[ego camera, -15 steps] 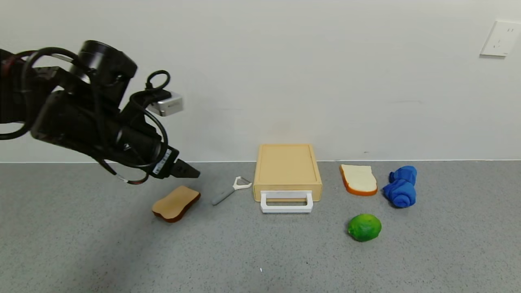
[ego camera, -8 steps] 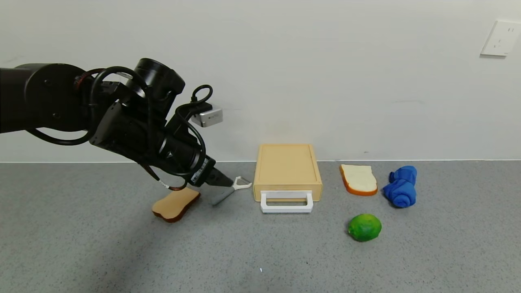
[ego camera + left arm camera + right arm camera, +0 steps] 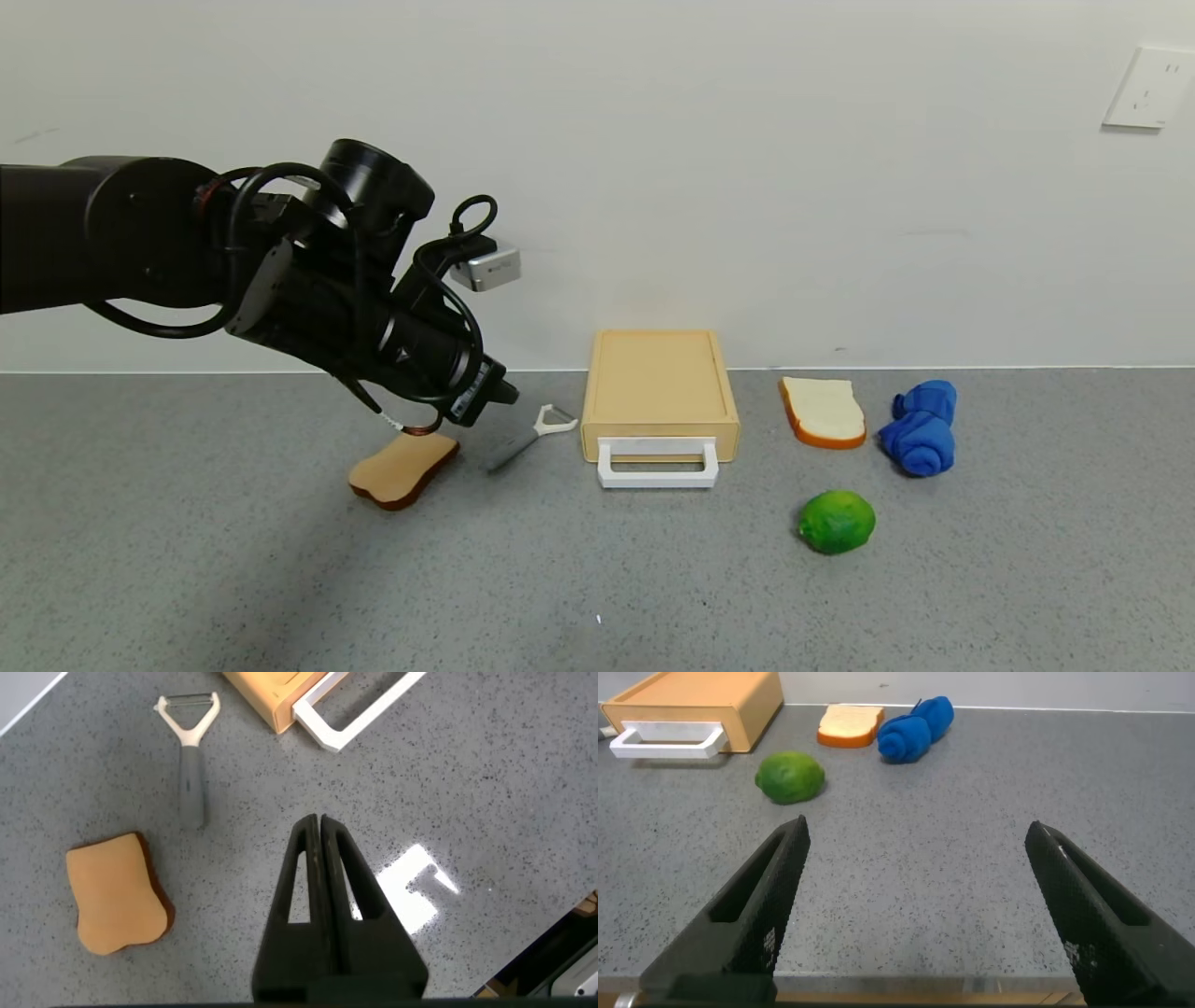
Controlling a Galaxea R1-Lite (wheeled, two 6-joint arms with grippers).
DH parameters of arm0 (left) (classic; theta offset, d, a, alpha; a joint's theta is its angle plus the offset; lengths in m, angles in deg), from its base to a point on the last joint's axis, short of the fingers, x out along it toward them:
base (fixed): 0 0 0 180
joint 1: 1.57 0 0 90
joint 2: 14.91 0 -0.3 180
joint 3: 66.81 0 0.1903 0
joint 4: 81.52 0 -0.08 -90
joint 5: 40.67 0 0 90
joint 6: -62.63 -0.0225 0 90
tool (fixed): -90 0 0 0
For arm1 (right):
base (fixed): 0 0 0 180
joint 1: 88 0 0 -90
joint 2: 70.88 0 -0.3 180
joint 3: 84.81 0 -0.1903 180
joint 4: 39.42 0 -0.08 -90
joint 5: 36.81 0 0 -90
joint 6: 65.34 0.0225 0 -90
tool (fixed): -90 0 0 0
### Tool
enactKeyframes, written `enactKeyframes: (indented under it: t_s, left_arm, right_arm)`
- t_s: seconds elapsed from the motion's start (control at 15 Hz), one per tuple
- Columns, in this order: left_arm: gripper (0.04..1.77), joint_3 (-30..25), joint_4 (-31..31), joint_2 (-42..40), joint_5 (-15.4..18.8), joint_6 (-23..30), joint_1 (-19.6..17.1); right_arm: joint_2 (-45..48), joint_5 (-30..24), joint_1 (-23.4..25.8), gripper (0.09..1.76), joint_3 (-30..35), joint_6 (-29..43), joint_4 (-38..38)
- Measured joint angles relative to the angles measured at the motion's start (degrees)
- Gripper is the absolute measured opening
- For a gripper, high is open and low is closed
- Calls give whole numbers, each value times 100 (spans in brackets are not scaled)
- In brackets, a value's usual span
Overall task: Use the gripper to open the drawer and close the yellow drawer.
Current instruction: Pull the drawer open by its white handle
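My left gripper (image 3: 504,392) hangs in the air above the grey countertop (image 3: 597,579), over the stretch between the brown bread slice (image 3: 403,468) and the peeler (image 3: 528,436), well short of the drawer. In the head view my own wrist and its looping cables cover most of the fingers, so only a dark tip shows there. The left wrist view settles it: my left gripper (image 3: 320,826) has its two fingers pressed flat together with nothing between them, and it touches nothing. Below the tip in that view lie the brown bread slice (image 3: 116,905), the grey-handled peeler (image 3: 190,756) and, cut off by the frame's edge, a corner of the drawer (image 3: 271,695) with part of its white loop handle (image 3: 360,714).

Farther right in the head view, the pale yellow drawer (image 3: 659,387) sits against the wall (image 3: 747,187), shut, with its white handle (image 3: 657,464) facing me. Right of it lie a white bread slice (image 3: 822,413), a rolled blue cloth (image 3: 920,426) and, nearer me, a lime (image 3: 836,522).

My right gripper (image 3: 920,915) does not appear in the head view. Its own camera shows the fingers spread wide over bare countertop, holding nothing, with the lime (image 3: 789,777), the white bread slice (image 3: 851,725), the blue cloth (image 3: 916,728) and the drawer (image 3: 701,707) well beyond them.
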Motion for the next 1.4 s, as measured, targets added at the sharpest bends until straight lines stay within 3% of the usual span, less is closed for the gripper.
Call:
enactKeyframes:
  t_s: [0.4,0.87,1.4]
  left_arm:
    - [11,144,0,364,49,-218,223]
    - [11,987,-13,1268,211,-306,703]
    - [11,1840,0,2341,633,-546,929]
  right_arm:
    - [0,-2,0,170,0,-2,0]
    - [0,-2,0,170,0,0,2]
    - [0,-2,0,170,0,0,0]
